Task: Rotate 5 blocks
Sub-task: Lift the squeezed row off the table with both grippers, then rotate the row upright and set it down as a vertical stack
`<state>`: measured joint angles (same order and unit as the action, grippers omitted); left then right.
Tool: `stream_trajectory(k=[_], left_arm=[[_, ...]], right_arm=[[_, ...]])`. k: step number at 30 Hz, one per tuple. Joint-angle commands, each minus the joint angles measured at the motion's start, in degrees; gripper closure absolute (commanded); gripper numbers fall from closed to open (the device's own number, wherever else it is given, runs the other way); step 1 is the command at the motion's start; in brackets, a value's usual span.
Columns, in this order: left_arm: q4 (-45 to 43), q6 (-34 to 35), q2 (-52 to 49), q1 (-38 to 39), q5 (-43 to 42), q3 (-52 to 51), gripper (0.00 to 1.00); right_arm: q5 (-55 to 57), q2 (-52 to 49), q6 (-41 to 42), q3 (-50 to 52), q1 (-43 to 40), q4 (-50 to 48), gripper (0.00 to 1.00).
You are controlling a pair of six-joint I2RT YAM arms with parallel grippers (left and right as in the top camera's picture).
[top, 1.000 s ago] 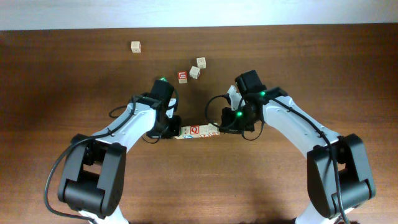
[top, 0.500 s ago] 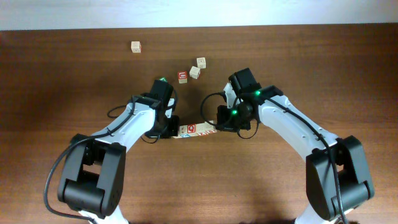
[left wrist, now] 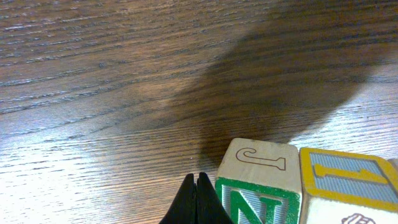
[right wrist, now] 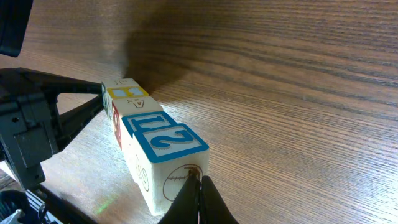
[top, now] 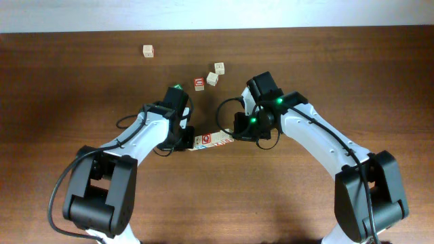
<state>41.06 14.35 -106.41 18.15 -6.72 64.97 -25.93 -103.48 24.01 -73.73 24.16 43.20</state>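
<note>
The row of blocks (top: 212, 140) is laid between two claws. The left claw (left wrist: 197, 200) is pressed together just beside the row's green N block (left wrist: 256, 198). The right claw (right wrist: 199, 196) is pressed together against the row's other end. If it is pushed crookedly, the row could be bent and broken apart.

The row of blocks (top: 211, 140) is tilted, its right end raised off the table (top: 339, 68), with the left gripper (top: 190, 140) at its left end and the right gripper (top: 232, 137) at its right end. Behind the row sits a cluster of three cubes (top: 212, 79). A lone cube (top: 148, 51) lies farther behind the row and off to its left.
</note>
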Motion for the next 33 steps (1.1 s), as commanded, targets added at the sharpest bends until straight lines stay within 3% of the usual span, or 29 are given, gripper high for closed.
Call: stream_trajectory(k=[1, 16, 33], left_arm=[[-0.90, -0.98, -0.52, 1.95, -11.76, 0.00, 1.00], [-1.40, -0.94, -0.52, 0.09, -24.20, 0.00, 1.00], [-1.42, -0.92, -0.52, 0.04, -27.21, 0.00, 1.00]], right_arm=[[-7.89, 0.26, 0.61, -1.25, 4.79, -1.73, 0.95], [-7.23, 0.26, 3.10, -1.27, 7.08, -3.37, 0.95], [-6.82, 0.26, 4.85, -1.62, 8.57, -3.48, 0.96]])
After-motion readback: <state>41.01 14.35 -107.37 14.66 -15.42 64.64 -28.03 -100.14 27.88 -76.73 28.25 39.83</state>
